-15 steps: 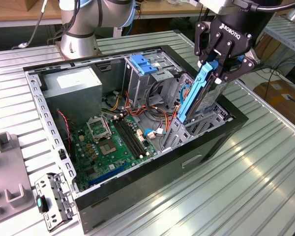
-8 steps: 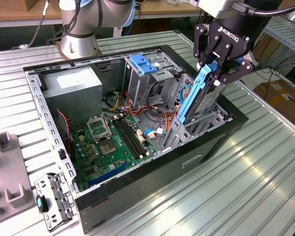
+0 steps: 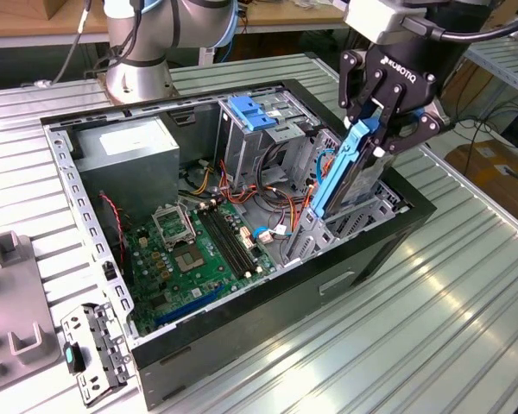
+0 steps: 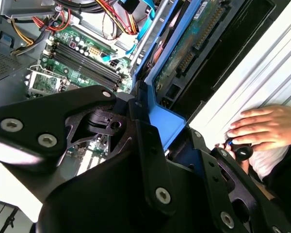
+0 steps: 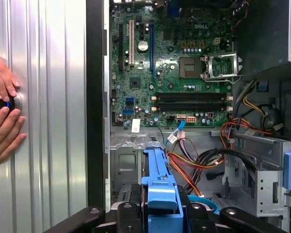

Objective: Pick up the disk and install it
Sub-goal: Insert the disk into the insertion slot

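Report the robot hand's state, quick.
Robot hand: closed on the flat metal disk with blue plastic side rails, held on edge at the open black computer case.

You have an open black computer case lying on its side across the middle of the ribbed metal table. Inside, you see a green motherboard flat on the case floor. A grey power supply fills the corner at the exterior view's left, and beside it stands a metal drive cage topped by a blue handle. Red, orange and yellow wires trail between cage and motherboard. Toward the table's edge at the exterior view's left lie a grey moulded tray and, just beside the case, a small metal bracket.
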